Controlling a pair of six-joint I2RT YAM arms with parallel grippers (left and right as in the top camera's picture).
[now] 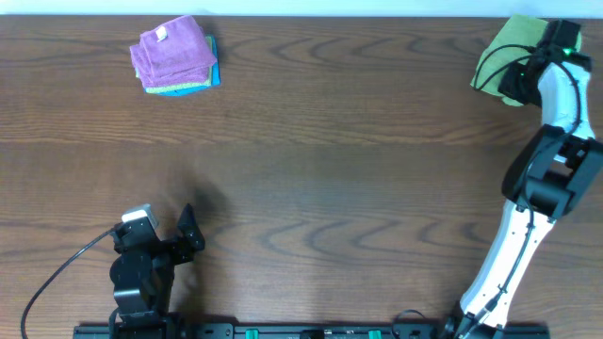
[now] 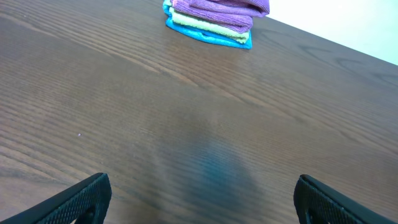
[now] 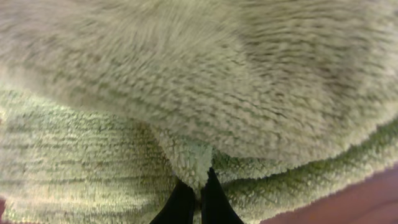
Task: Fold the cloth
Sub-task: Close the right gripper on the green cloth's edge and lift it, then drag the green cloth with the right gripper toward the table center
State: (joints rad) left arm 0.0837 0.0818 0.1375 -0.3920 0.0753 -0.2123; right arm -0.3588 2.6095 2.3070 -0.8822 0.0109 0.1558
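The fingers [image 3: 179, 210] of the right gripper [image 3: 199, 186] are pinching a fold of the green cloth [image 3: 217, 93] at the far right corner of the table [image 1: 330, 141]. The left gripper [image 2: 202, 205] is hovering with jaws spread wide, well apart from the folded stack [image 1: 174, 55] far left.

Bare table [image 1: 330, 169] spans the middle — open passage side to side. Obstacles sit only along the far edge: stack of folded cloths [image 1: 175, 55] at left, green cloth [image 1: 499, 52] under the right arm [image 1: 556, 94].
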